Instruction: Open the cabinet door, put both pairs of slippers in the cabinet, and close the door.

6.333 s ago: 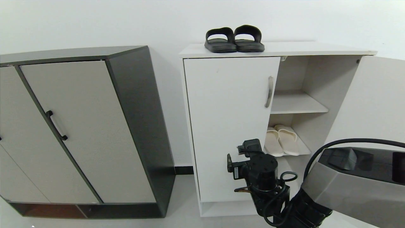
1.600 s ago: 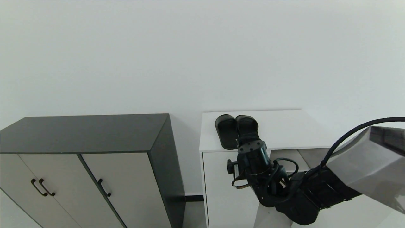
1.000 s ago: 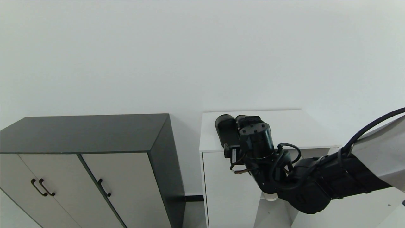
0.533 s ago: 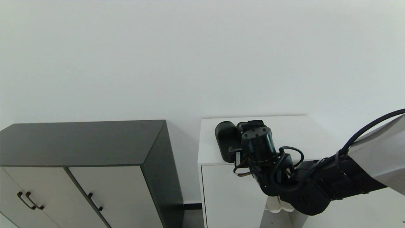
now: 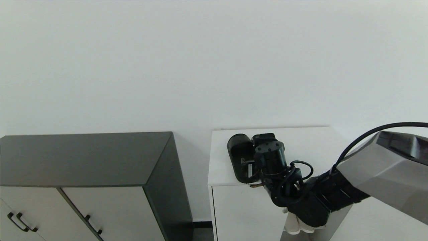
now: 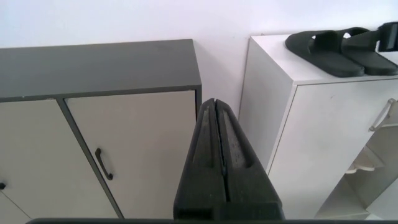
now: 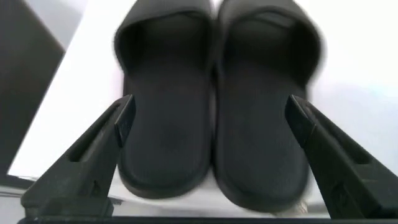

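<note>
Right pincer [image 7: 210, 112]: released, its fingers [image 7: 93, 162] spread wide and reaching over the front edge of the white cabinet's top, one on each outer side of the black slippers' heel ends; whether they touched could not be told.
Black slippers [image 7: 261, 137]: lay side by side and touching on the cabinet top, near its front left corner, heels at the front edge and straps toward the wall [image 5: 214, 67].
White cabinet [image 5: 311, 144]: its top carried the black pair; the left door [image 6: 323, 137] stood flush, handle [image 6: 380, 115] at its right edge, with the open half beside it.
White slippers [image 6: 362, 167]: sat on a shelf inside the open half, low down, well apart from the black pair.
Left pincer [image 6: 215, 106]: clenched on nothing, held low in front of the furniture, pointed at the gap between the two cabinets.
Dark cabinet [image 5: 83, 157]: stood just left of the white one, its doors closed.
</note>
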You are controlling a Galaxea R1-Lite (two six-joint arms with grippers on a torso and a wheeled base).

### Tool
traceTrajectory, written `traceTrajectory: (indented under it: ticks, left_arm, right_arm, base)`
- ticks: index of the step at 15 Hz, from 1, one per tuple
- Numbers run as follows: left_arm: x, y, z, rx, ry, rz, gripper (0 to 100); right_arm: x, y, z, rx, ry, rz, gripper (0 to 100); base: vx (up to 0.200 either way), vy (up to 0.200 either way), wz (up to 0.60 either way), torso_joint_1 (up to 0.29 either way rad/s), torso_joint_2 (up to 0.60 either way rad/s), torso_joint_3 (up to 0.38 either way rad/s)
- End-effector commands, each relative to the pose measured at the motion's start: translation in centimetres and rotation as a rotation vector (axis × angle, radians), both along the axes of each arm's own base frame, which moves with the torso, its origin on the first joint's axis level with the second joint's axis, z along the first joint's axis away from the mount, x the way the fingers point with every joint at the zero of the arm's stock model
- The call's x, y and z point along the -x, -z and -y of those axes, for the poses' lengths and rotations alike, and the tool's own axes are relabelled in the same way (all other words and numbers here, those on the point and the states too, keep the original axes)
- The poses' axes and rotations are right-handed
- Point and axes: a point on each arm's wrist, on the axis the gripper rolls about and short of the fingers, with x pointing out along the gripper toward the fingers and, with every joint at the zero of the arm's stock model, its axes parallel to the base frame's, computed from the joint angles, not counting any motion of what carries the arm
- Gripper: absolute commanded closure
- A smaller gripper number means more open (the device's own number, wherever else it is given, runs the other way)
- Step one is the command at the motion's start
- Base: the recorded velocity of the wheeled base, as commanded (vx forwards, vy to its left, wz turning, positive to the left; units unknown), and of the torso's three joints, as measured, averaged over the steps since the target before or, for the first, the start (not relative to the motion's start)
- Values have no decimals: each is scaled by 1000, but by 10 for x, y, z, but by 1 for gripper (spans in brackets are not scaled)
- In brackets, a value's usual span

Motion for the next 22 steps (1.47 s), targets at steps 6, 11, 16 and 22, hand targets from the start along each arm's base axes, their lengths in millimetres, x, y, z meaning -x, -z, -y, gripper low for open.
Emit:
traceTrajectory:
  ticks: [6,11,16,22]
  left_arm:
    - [0,0,0,0,1,-2,100]
    - [0,0,0,0,0,0,100]
    - [0,0,0,0,0,0,100]
    - [0,0,0,0,0,0,100]
  right_arm:
    - [-53,31,-7,-9,51,16,0]
    - [-81,35,-5,25,74,40,0]
    - [-83,31,-4,14,79,52,100]
    - [-51,-17,-2,-26,35,96,100]
  base:
    - [0,0,0,0,0,0]
    - [0,0,0,0,0,0]
    - [0,0,0,0,0,0]
    - [0,0,0,0,0,0]
